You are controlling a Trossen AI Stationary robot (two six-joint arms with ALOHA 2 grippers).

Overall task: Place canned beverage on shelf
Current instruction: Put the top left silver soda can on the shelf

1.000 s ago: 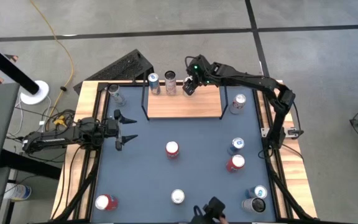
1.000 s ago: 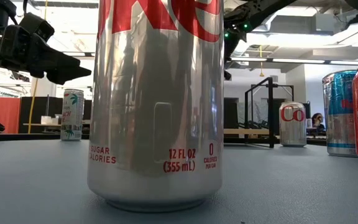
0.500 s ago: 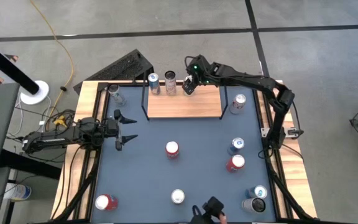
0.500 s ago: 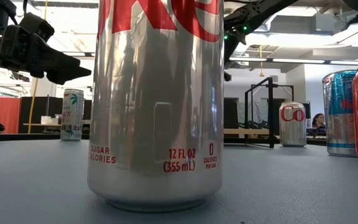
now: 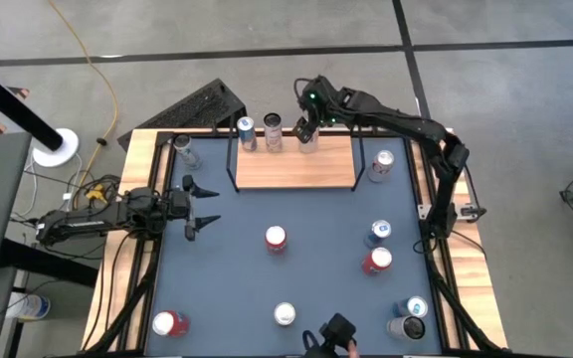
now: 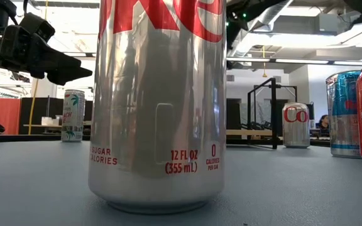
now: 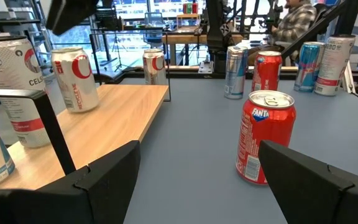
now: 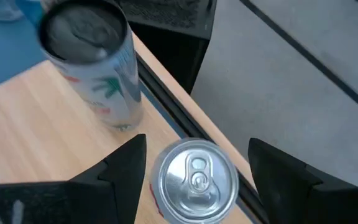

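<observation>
Now, table (image 5: 227,288): grey-blue, cans scattered across it.
Shelf (image 5: 296,171): wooden board at the far edge.
Left gripper (image 5: 199,209): fingers apart, empty, over the table's left side.
Right gripper (image 8: 194,163): fingers spread, above the can, gripping nothing.
Can (image 8: 194,180): upright on the shelf's back edge.

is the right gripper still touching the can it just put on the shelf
Apart. In the right wrist view, the right gripper has its fingers spread, with the shelf visible between them and the silver can standing below.
</observation>
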